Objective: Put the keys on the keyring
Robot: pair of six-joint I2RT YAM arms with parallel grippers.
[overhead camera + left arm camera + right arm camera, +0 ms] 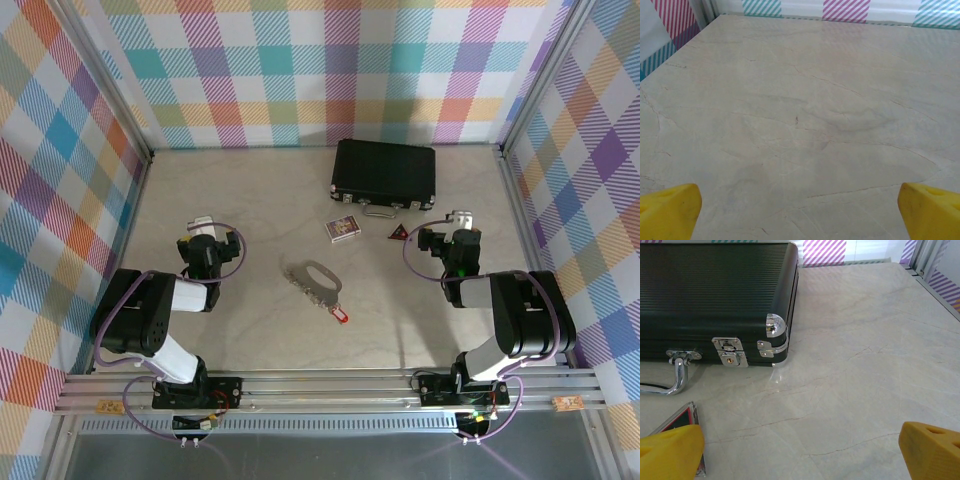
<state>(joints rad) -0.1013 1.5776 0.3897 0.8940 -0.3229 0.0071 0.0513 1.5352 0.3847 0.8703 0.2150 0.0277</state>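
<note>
Top external: left gripper (203, 225) and right gripper (462, 219) point forward, both released, empty

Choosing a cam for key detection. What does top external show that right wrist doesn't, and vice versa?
Top external: the keyring mid-table, the red-headed key just beside its near end, and a small card box. Right wrist: the case's latch and chrome handle in close-up detail. Both: the black case, the dark red triangular piece and the table.
</note>
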